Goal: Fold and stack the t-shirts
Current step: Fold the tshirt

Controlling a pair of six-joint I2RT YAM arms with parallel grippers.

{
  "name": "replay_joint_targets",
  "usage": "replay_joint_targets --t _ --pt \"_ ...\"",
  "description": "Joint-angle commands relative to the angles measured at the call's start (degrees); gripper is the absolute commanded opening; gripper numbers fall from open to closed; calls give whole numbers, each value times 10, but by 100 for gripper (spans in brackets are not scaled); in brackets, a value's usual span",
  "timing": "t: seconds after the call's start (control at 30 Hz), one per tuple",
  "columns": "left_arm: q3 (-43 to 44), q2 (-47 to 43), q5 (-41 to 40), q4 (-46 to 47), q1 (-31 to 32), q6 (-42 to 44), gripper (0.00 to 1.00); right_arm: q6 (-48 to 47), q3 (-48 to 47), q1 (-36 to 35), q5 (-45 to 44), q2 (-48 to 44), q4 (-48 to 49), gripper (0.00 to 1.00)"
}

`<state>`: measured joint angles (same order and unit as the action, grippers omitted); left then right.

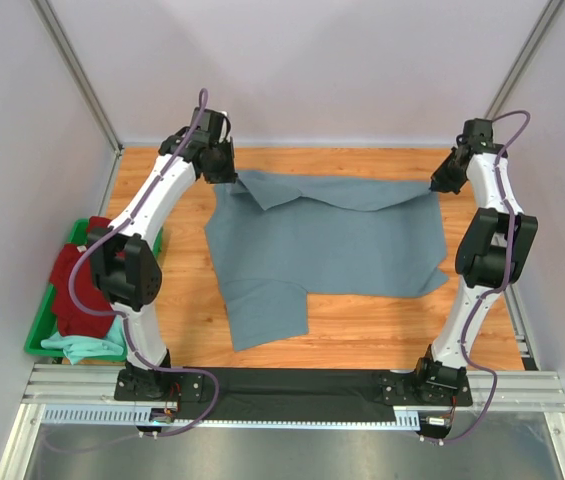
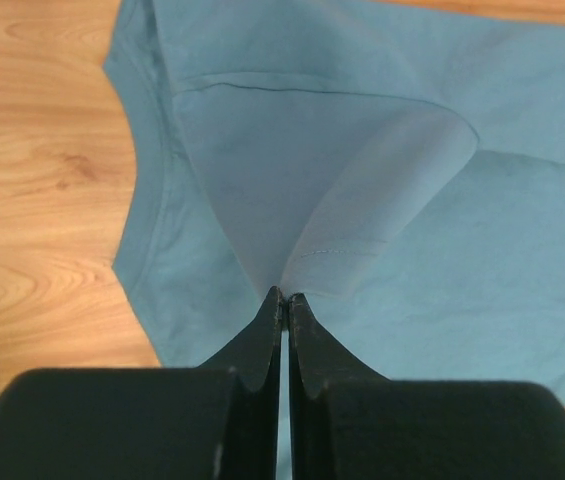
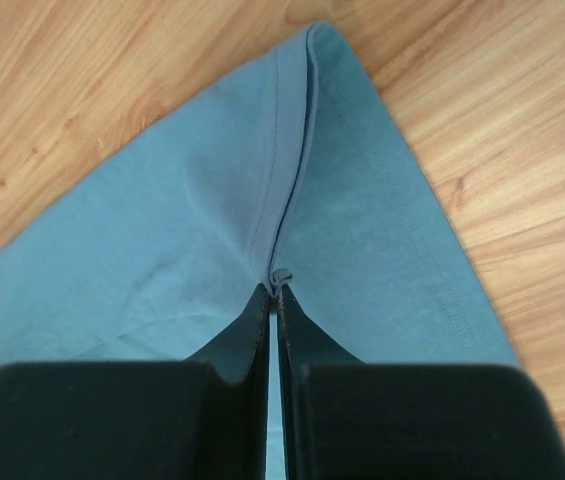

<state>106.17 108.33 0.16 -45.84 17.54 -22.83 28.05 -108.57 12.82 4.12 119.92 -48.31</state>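
A large slate grey-blue t-shirt [image 1: 327, 245] lies spread over the middle of the wooden table, one sleeve reaching toward the near edge. My left gripper [image 1: 220, 170] is shut on its far left corner; in the left wrist view the cloth [image 2: 362, 170] rises in a pinched fold into the tips [image 2: 288, 296]. My right gripper [image 1: 440, 183] is shut on the far right corner, where a seam of the cloth [image 3: 292, 180] runs into the tips [image 3: 275, 288]. A dark red t-shirt [image 1: 80, 280] and a mint-green t-shirt [image 1: 84, 347] lie bunched in the bin at the left.
A green plastic bin [image 1: 40, 332] stands at the table's left edge beside the left arm's base. White walls with metal posts enclose the table at the back and sides. Bare wood [image 1: 382, 335] shows near the front right.
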Motion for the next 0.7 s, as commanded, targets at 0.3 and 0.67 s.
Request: replay_joint_targets --t 0.3,0.67 --pt "-18 -7 -5 -46 -1 -19 0 -21 2 5 -29 12 -23 0" --pt "-24 28 7 -64 -1 -28 0 -25 -16 14 -40 39 -43 0"
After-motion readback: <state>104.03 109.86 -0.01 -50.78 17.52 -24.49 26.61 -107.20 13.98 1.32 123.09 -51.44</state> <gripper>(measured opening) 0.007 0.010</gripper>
